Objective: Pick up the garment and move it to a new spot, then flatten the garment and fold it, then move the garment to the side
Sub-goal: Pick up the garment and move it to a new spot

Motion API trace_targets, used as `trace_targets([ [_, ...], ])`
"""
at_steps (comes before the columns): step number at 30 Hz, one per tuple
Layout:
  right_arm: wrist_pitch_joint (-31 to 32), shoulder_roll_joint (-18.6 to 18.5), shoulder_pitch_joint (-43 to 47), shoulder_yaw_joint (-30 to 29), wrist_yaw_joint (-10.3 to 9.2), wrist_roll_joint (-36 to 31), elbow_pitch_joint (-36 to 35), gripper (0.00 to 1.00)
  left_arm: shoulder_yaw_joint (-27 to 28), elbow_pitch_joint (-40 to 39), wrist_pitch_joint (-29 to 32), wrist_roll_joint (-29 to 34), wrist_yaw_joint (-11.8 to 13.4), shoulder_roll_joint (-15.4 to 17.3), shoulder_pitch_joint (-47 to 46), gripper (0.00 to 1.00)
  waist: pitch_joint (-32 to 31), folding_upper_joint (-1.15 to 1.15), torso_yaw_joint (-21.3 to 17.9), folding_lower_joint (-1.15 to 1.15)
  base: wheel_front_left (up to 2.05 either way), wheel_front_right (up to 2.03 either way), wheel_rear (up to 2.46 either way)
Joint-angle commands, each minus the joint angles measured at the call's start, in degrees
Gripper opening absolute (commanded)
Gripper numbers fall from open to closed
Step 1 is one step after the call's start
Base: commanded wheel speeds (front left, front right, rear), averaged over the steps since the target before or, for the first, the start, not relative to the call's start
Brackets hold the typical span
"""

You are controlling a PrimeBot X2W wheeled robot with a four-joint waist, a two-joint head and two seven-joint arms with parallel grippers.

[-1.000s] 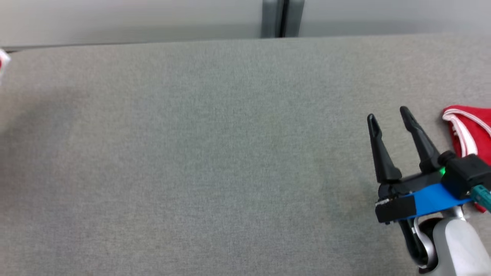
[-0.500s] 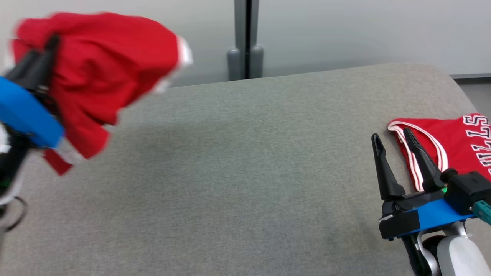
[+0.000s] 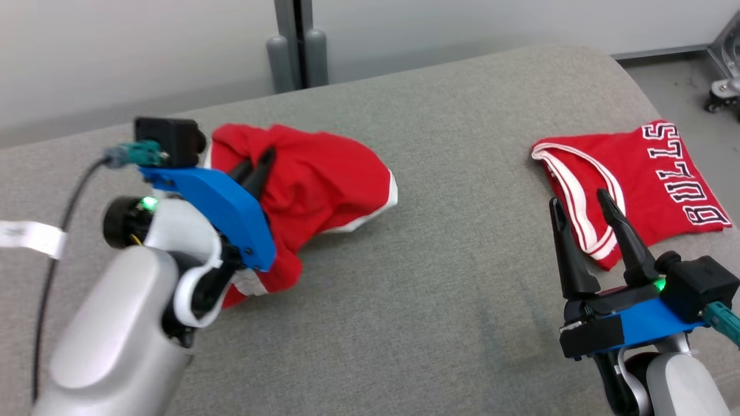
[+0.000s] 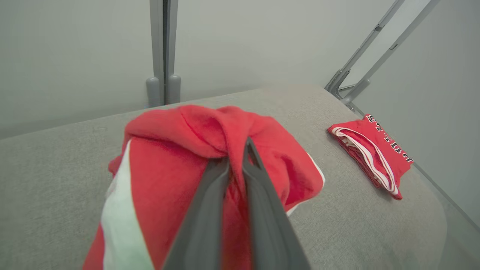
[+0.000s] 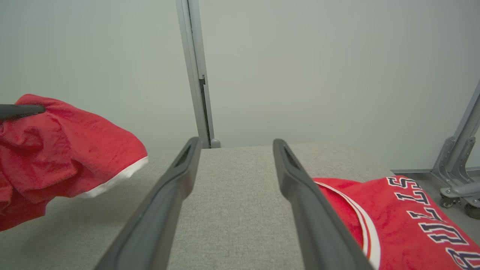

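Grey desk point(image 3: 439, 277). Brought in from left just now: red garment point(image 3: 324, 179), bunched, clamped in narrow left fingers point(image 3: 263, 164), low over left-centre. Right fingers point(image 3: 569, 248) wide, empty, near folded jersey point(image 3: 647, 179) at right. Relocation judged nearly done; release, flattening next.

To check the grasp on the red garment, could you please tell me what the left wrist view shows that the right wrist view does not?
Left wrist view, not the right: both fingers of the left gripper pinched shut on the bunched red garment, and the whole outline of the folded jersey. Right wrist view, not the left: the right gripper open over bare table, and caster wheels on the floor. Both: the garment, the jersey, the grey table, the wall post.
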Motion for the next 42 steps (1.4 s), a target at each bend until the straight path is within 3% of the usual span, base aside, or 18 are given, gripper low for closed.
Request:
trace_targets([
  [1,-0.49,0.26,-0.82,0.05,0.03,0.14,0.44,1.00,-1.24,3.39,-1.96,1.06,-0.09,-1.67,1.19,0.00,0.66,0.00,-0.58,0.00,0.00,0.00,0.00],
  [7,-1.29,0.53,-1.72,0.29,0.03,0.12,1.25,1.00,-4.60,14.35,-7.82,3.43,-1.15,-6.63,1.81,0.00,2.04,0.00,-1.47,0.00,0.00,0.00,0.00],
  [8,-1.37,0.58,-1.93,0.31,0.03,0.08,1.42,1.00,-4.92,15.80,-8.80,3.61,-1.56,-7.41,1.73,0.14,2.08,0.00,-1.40,0.00,0.00,0.00,0.00],
  [10,-1.46,0.67,-2.24,0.42,0.03,0.00,1.80,1.00,-6.22,18.06,-10.13,4.06,-3.21,-8.40,1.33,1.00,1.93,0.00,-1.07,0.00,0.00,0.00,0.00],
  [16,-1.10,0.53,-1.28,-0.23,0.03,-0.32,2.30,1.00,-5.48,19.55,-16.54,2.76,-5.98,-10.88,2.08,1.00,-0.21,0.00,1.71,0.00,0.00,0.00,0.00],
  [21,-0.48,0.44,0.07,-0.46,0.03,-0.27,2.21,1.00,-3.16,16.48,-23.79,2.93,-7.12,-8.87,5.19,1.00,-2.56,0.00,4.27,0.00,0.00,0.00,0.00],
  [31,1.32,0.04,3.51,-2.41,0.03,-0.32,1.79,1.00,3.13,10.14,-38.22,4.12,-4.51,-2.78,17.59,1.00,-5.90,0.00,8.72,0.00,0.00,0.00,0.00],
  [42,2.42,0.84,8.00,-4.69,0.03,-0.28,3.77,1.00,10.31,5.49,-41.97,8.14,-0.77,-2.14,28.02,1.00,-8.67,0.00,10.50,0.00,0.00,0.00,0.00],
])
